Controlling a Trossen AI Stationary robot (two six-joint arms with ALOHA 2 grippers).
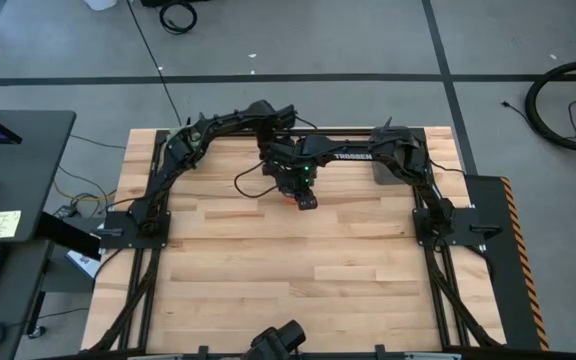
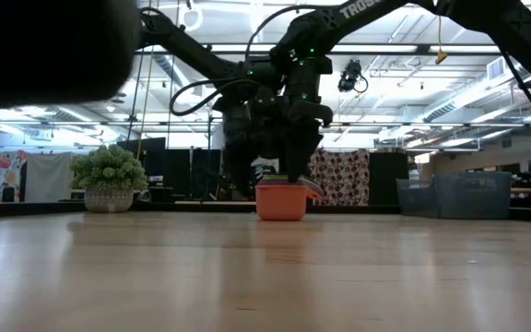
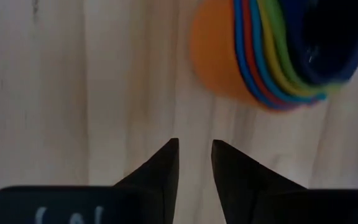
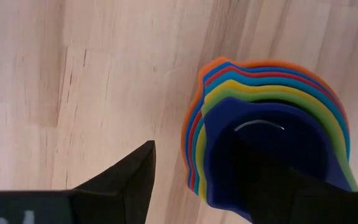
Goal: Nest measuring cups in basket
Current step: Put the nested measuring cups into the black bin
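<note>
orange-rimmed nested plastic measuring cups (image 4: pixel 272 130), scalloped

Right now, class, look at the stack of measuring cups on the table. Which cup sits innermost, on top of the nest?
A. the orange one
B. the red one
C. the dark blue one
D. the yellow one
C: in the right wrist view the dark blue cup sits inside all the other coloured rims of the nested measuring cups, while the orange cup is the outermost.
</note>
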